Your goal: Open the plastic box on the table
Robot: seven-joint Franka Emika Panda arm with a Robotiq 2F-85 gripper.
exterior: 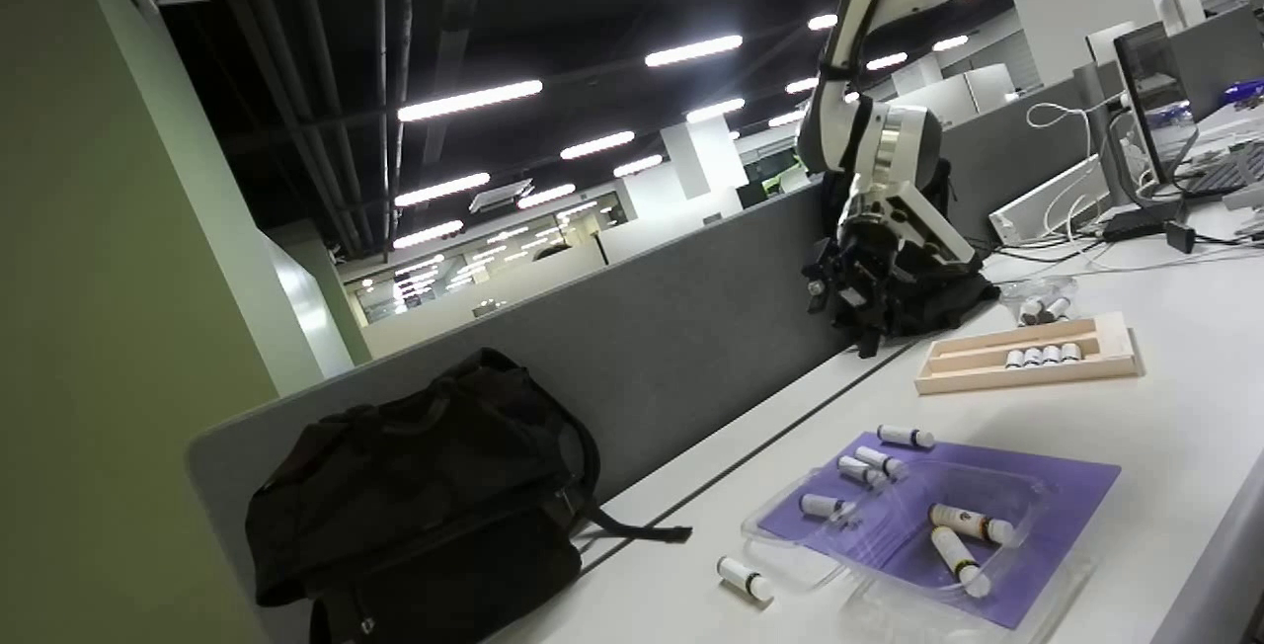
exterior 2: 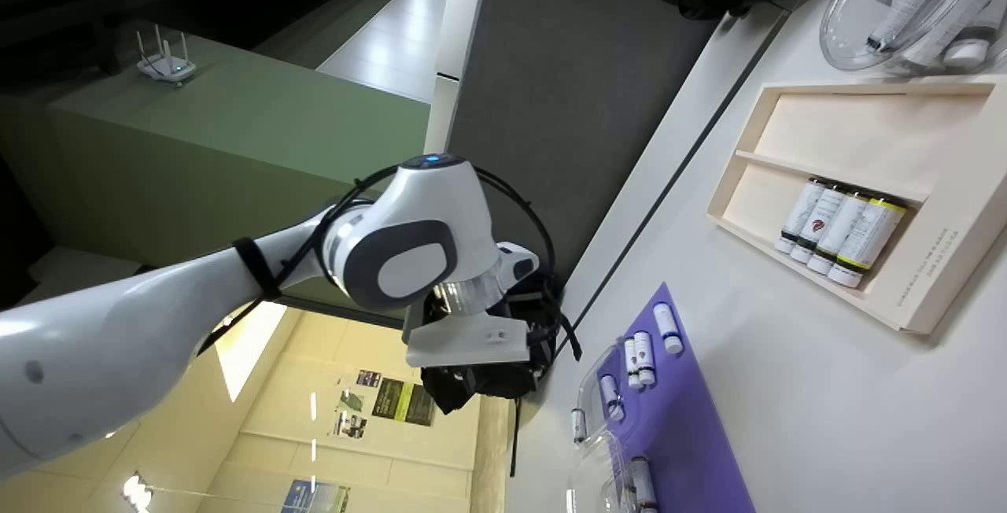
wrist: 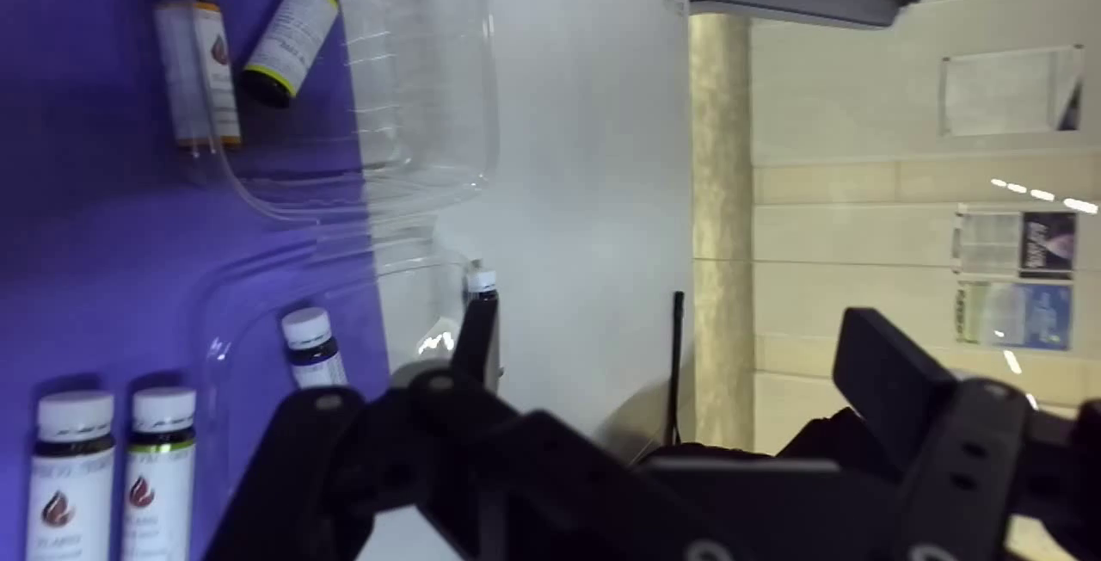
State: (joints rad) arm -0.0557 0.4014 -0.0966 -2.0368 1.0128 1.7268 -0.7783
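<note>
The plastic box (exterior: 1037, 498) is clear and lies on a purple mat with its lid (exterior: 790, 565) folded open beside it. A few white-capped bottles lie in it, and others lie on or by the lid. In the wrist view the box (wrist: 421, 70) is at upper left and its lid (wrist: 413, 294) below it. The white table (exterior: 1185, 417) carries them. My gripper (exterior: 839, 323) is raised above the table near the partition, apart from the box. In the wrist view the gripper (wrist: 679, 354) has its fingers wide apart with nothing between them.
A pale wooden tray (exterior 2: 936, 277) holds a row of bottles. A clear round-edged container (exterior 2: 838, 17) with bottles lies beyond it. Black backpacks (exterior: 425, 516) lean along the grey partition (exterior: 711, 348). One bottle (exterior: 743, 580) lies off the purple mat (exterior: 1066, 476). A monitor (exterior: 1155, 101) stands farther back.
</note>
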